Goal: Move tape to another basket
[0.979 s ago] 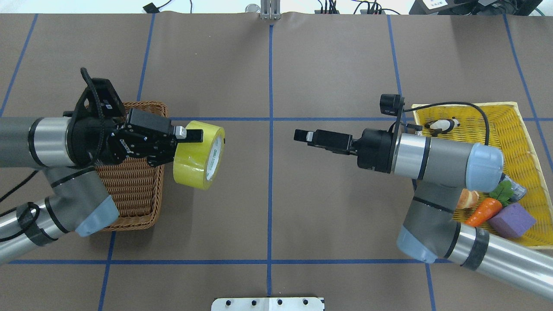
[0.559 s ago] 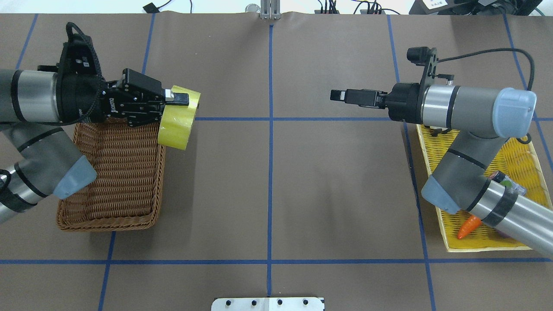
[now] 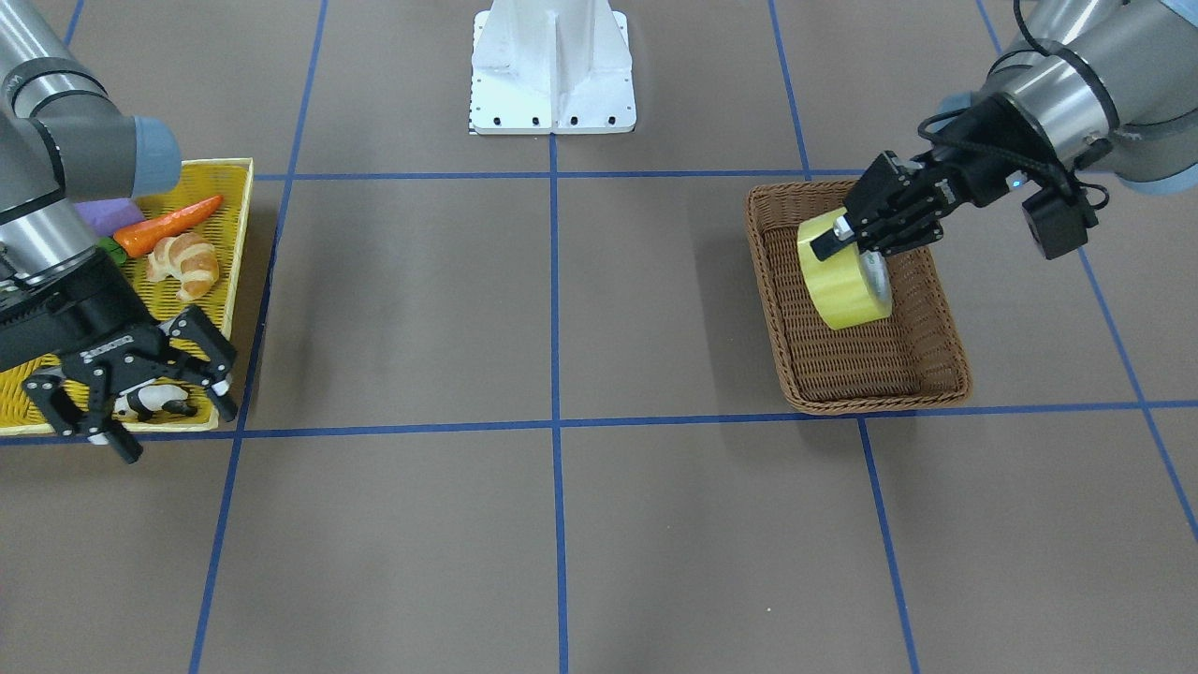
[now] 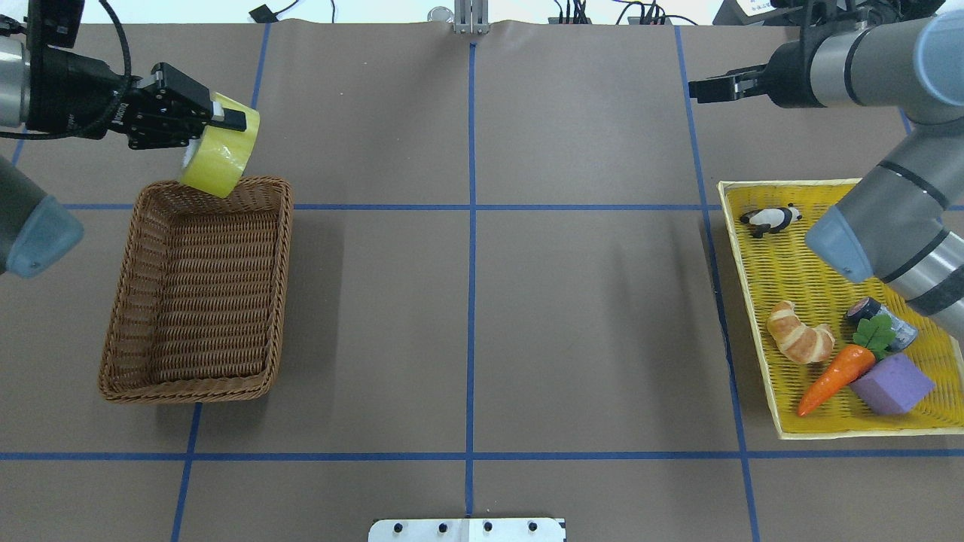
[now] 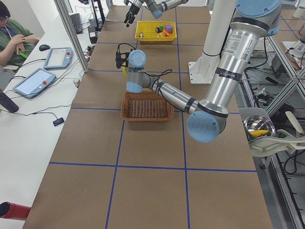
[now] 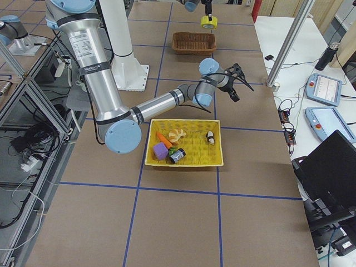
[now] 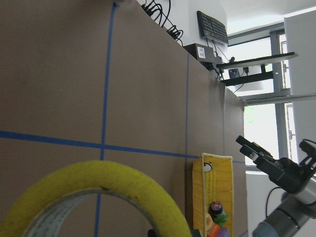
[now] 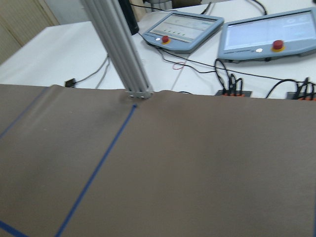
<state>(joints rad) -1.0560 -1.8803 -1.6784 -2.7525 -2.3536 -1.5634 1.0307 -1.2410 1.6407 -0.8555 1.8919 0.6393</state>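
Note:
The yellow tape [image 4: 220, 159] is a wide roll with a white core, held in my left gripper [image 4: 218, 132], which is shut on its wall. It hangs tilted above the far end of the brown wicker basket [image 4: 279, 301], clear of the basket floor. The front-facing view shows the tape [image 3: 842, 276] and my left gripper [image 3: 847, 245] over the basket [image 3: 777, 309]. The roll's rim fills the bottom of the left wrist view [image 7: 98, 177]. My right gripper [image 3: 178, 426] is open and empty, above the table beyond the yellow tray's far left corner.
The flat yellow tray [image 4: 821, 256] at the right holds a panda figure [image 4: 770, 219], a croissant [image 4: 800, 340], a carrot [image 4: 832, 376], a purple block [image 4: 892, 384] and a small silver cylinder [image 4: 881, 320]. The brown basket is empty inside.
My left arm has carried the tape from beside the basket's right side back and leftward to above its far end. My right arm has swung away to the far right.

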